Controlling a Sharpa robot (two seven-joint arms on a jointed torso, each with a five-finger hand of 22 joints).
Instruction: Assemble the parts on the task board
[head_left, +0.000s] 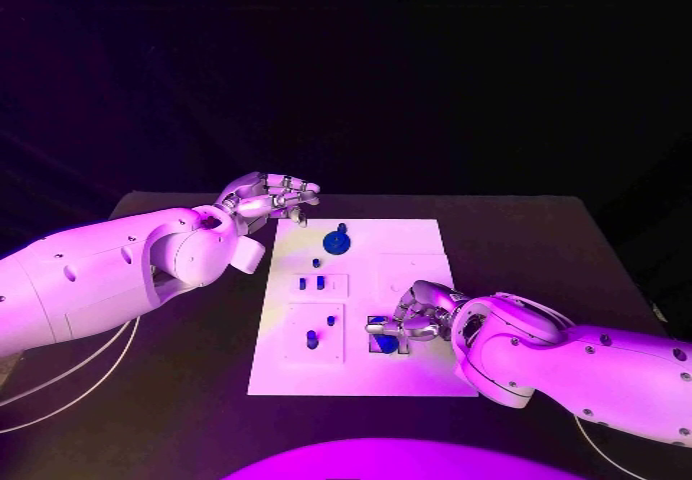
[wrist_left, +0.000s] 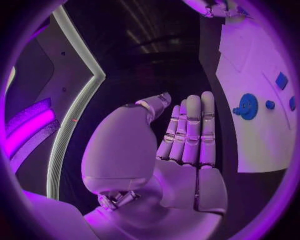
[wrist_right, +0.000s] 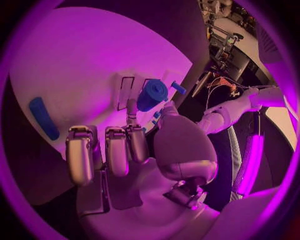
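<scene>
Right now I take the task board (head_left: 411, 255) as my landmark, a white plate on the black table (head_left: 534, 225); my left hand (head_left: 270, 198) sits just off the board's far left corner, and in the left wrist view (wrist_left: 187, 145) I see its fingers (wrist_left: 195, 125) laid straight and close together with the thumb standing apart and nothing in the palm, so it is released; my right hand (head_left: 415, 312) is over the board's near right part, its fingers (wrist_right: 119, 147) curled down toward the surface; at the fingertips in the right wrist view I see a blue cylinder part (wrist_right: 152, 94), but whether the hand truly grasps it or only touches it I cannot tell; in the head view the blue cylinder part (head_left: 384, 341) shows against the board just under that hand; a blue gear (head_left: 336, 240) lies flat on the board's far half, toward its left side, near my left hand but apart from it; several small blue parts (head_left: 312, 283) sit in the panels on the board's left half, nearer me than the gear; a long blue part (wrist_right: 44, 117) lies flat on the board, well apart from the right fingers
</scene>
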